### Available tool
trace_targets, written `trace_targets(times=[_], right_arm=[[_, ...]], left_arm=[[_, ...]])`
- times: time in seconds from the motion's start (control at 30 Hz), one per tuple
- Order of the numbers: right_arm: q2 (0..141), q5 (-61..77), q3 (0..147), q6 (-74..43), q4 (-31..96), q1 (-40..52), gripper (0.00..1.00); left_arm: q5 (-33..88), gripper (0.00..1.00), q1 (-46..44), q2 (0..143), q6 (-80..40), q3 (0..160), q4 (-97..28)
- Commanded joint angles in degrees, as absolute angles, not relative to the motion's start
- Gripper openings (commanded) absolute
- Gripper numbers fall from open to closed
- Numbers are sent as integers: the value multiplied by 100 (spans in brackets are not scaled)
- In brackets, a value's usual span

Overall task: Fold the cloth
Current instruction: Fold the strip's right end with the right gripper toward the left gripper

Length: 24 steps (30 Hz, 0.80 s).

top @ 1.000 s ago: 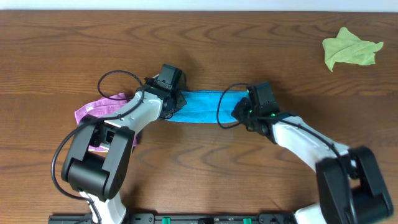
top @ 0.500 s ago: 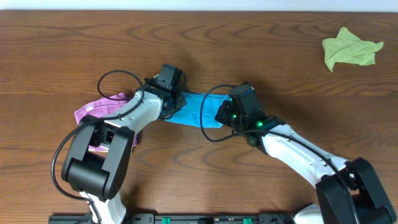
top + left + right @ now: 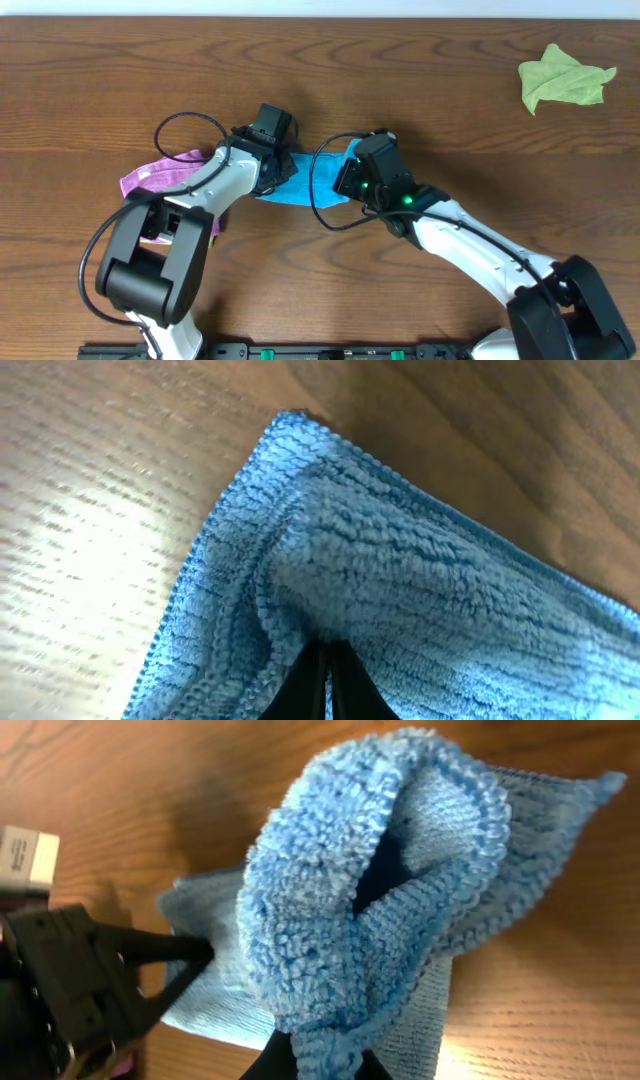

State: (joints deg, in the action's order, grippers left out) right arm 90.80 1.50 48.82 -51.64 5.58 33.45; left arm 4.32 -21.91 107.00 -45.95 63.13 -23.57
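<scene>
The sky-blue cloth [image 3: 312,180] lies on the wooden table between my two arms, folded into a short band. My left gripper [image 3: 281,168] is shut on its left end; the left wrist view shows the cloth [image 3: 400,600] pinched between the closed fingertips [image 3: 325,675]. My right gripper [image 3: 345,172] is shut on the cloth's right end and holds it bunched and lifted over the rest of the cloth, close to the left gripper. In the right wrist view the bunched cloth [image 3: 370,890] fills the middle, gripped at the fingertips [image 3: 320,1055], with the left gripper [image 3: 150,960] just beyond.
A purple cloth [image 3: 160,172] lies at the left, partly under the left arm. A yellow-green cloth [image 3: 563,78] lies crumpled at the far right. Black cables loop over both arms near the blue cloth.
My right gripper has moved left with the cloth's right end, shortening the visible blue band. The left gripper has stayed in place.
</scene>
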Motion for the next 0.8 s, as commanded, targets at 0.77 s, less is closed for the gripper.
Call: trace_targets(times=[0.77], right_arm=[[9450, -49, 5787, -4657, 714, 3719, 1]], left_arm=[[169, 6, -1251, 8602, -4014, 6361, -3124]])
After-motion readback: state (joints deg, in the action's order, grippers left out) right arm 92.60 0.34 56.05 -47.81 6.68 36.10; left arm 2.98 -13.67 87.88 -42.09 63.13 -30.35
